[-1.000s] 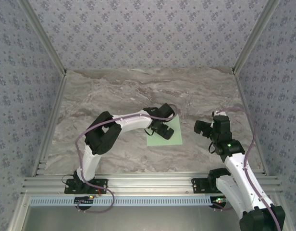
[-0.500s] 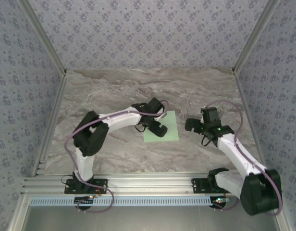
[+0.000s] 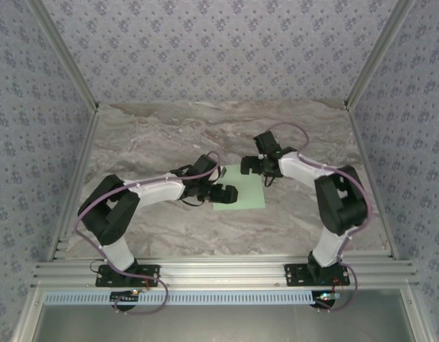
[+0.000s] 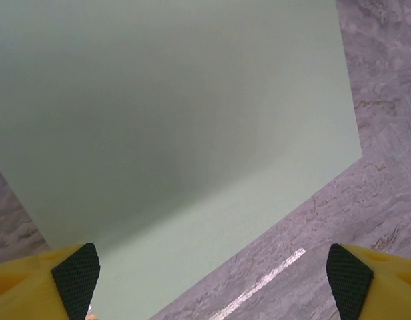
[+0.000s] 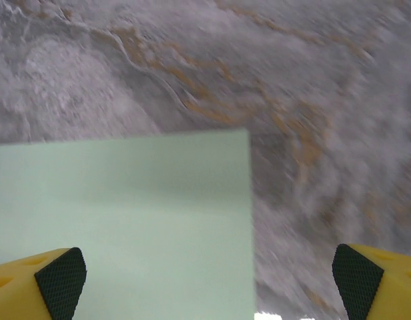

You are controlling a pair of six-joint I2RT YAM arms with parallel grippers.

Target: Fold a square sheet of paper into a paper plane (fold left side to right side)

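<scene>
The paper (image 3: 246,191) lies flat in the middle of the table (image 3: 155,135). The left gripper (image 3: 225,194) hangs over its left edge, fingers wide apart, holding nothing. The right gripper (image 3: 250,165) is at the far edge, wide apart and empty too. The paper looks thin, light and floppy, and it may slide. Pinch the left edge softly.

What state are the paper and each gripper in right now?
Pale green square sheet of paper: unfolded, lying flat on the marble table.
Left gripper: open, fingers wide apart, at the sheet's left edge.
Right gripper: open, fingers wide apart, over a corner of the sheet.
</scene>
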